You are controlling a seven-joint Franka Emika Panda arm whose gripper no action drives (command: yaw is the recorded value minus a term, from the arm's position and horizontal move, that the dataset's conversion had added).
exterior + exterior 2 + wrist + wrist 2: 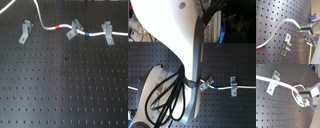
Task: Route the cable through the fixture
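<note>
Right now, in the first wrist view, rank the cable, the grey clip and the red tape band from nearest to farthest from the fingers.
1. The cable: part of it is gripped in the gripper, so it touches the fingers.
2. The red tape band: on the cable's loop, right by the gripper.
3. The grey clip: on the board beside the cable's curve, not threaded.

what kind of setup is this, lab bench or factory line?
Most likely a lab bench. The work surface is a black board drilled with a regular grid of holes, like an optical table. Three small grey clips are fixed to it with a white cable run along them, and cluttered equipment sits behind in the second exterior view.
</note>
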